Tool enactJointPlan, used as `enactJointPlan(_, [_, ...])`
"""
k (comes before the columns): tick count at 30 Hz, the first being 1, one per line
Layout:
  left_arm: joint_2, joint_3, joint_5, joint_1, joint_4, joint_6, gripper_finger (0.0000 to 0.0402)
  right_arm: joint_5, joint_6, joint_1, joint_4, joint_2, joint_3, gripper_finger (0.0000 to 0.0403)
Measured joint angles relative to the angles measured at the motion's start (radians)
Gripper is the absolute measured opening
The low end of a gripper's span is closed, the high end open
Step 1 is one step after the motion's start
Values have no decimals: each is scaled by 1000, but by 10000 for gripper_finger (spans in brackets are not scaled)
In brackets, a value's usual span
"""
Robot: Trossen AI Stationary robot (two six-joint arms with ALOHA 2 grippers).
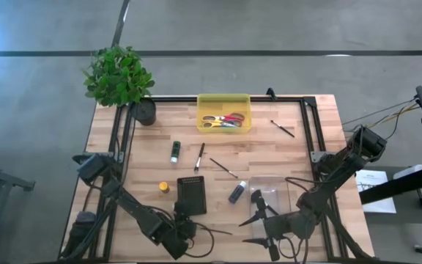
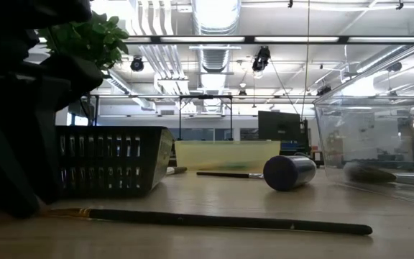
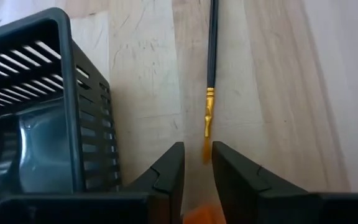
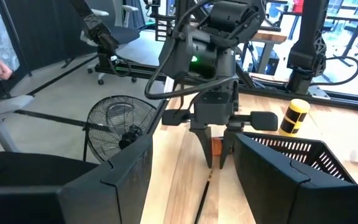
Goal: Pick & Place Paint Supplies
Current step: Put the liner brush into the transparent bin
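I have the left gripper (image 3: 196,163) straddling the paintbrush (image 3: 211,59) tip beside the black basket (image 3: 42,118), fingers narrowed but not clenched, ready to lift.

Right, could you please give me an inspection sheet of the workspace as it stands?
Surface: wooden table, no spills seen.
Job's things: three brushes and three paint tubes lie loose; a fourth brush lies by the black basket.
Clutter: potted plant; yellow tray holding scissors; clear box.
Grippers: left gripper open astride the fourth brush's tip; right gripper open, waiting.
Cables: bundle off the right edge.
Surroundings: floor fan.
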Motion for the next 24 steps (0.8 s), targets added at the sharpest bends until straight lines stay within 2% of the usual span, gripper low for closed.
enactJointPlan(17, [-5, -41, 163, 34, 97, 5, 85, -1, 7, 7, -10, 0, 0, 218])
enactJointPlan(19, [-4, -41, 169, 34, 99, 5, 72, -1, 7, 11, -11, 0, 0, 218])
enactJointPlan(22, [-4, -41, 177, 33, 102, 8, 26, -1, 7, 13, -11, 0, 0, 218])
enactJointPlan(24, [-4, -40, 179, 33, 102, 8, 9, -1, 8, 15, -11, 0, 0, 218])
